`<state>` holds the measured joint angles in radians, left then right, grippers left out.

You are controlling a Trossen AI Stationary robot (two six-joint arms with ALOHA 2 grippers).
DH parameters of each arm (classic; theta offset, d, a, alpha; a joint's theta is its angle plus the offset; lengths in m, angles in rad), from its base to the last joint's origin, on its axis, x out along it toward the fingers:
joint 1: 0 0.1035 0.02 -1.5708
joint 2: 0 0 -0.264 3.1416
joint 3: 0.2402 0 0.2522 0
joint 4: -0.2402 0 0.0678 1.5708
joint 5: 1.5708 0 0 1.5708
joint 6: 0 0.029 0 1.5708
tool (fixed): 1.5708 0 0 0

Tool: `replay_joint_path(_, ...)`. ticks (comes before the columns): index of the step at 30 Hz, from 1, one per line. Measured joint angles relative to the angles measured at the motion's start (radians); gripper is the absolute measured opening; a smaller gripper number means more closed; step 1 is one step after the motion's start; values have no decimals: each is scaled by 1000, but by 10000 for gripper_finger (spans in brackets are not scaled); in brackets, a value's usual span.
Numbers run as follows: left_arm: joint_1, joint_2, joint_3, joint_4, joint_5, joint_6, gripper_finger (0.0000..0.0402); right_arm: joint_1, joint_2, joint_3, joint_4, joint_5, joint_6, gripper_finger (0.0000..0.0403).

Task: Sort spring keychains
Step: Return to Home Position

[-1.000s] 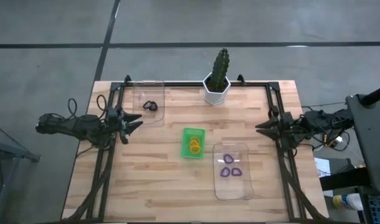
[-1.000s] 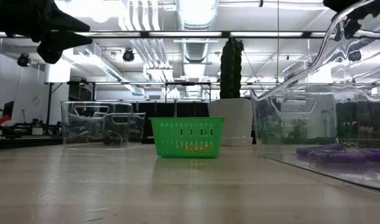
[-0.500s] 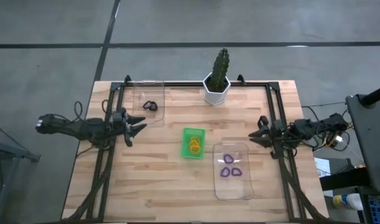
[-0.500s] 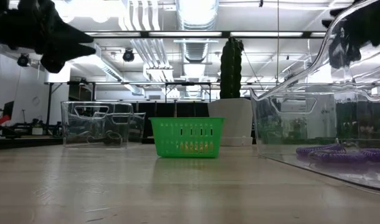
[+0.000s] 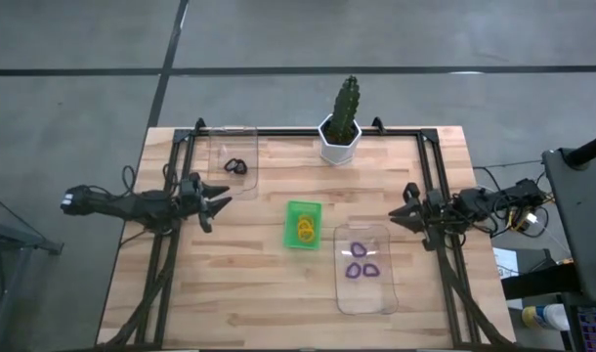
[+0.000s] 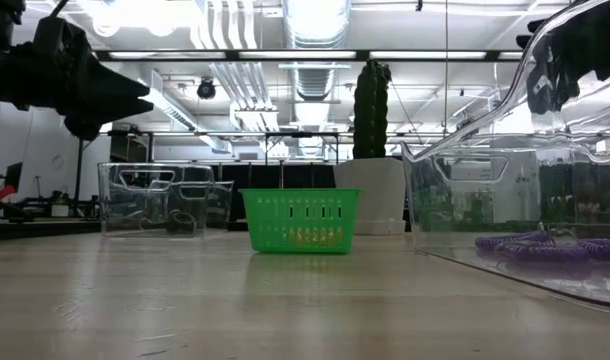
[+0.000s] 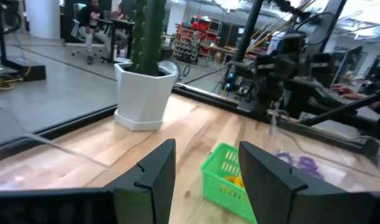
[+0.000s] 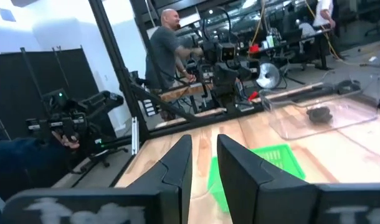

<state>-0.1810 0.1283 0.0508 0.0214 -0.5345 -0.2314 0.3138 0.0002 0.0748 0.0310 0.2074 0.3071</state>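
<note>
The spring keychains lie sorted in three containers. Purple ones (image 5: 360, 259) rest in the near clear tray (image 5: 364, 298). Black ones (image 5: 236, 166) sit in the far clear tray (image 5: 220, 142). Yellow ones (image 5: 305, 229) are in the small green tray (image 5: 291, 207). My left gripper (image 5: 220, 203) hovers open over the table's left side, pointing right, just near of the far clear tray. My right gripper (image 5: 394, 215) hovers near the right rail, pointing left, its fingers a narrow gap apart. In the left wrist view the green tray (image 7: 230, 174) shows between my open fingers.
A cactus in a white pot (image 5: 339, 137) stands at the far edge's middle. Black frame rails (image 5: 437, 186) run along both sides and the far edge. Bare wood lies between the trays and along the near edge. A person (image 8: 167, 46) stands in the room beyond the table.
My left gripper has moved a little toward the table's right and near edge and has sunk slightly. My right gripper has moved toward the table's left and near edge, closer to the near clear tray. The trays and keychains have stayed put.
</note>
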Motion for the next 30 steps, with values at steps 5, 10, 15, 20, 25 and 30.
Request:
replay_joint_path(5,26,-103,10,-115,-1,-27,168,0,0,8,2,1,-24,70)
replay_joint_path(10,30,-127,11,-122,-2,8,168,0,6,-54,79,18,38,78)
replay_joint_path(15,31,-102,11,-126,-2,8,168,-1,13,-66,85,32,14,84)
replay_joint_path(20,31,-84,10,-129,-11,8,168,-1,14,-66,82,117,-91,82)
replay_joint_path(25,31,-83,9,-131,-12,8,168,0,14,-65,52,179,-280,74)
replay_joint_path(30,31,-83,9,-131,-14,26,168,0,35,-65,31,186,-493,68)
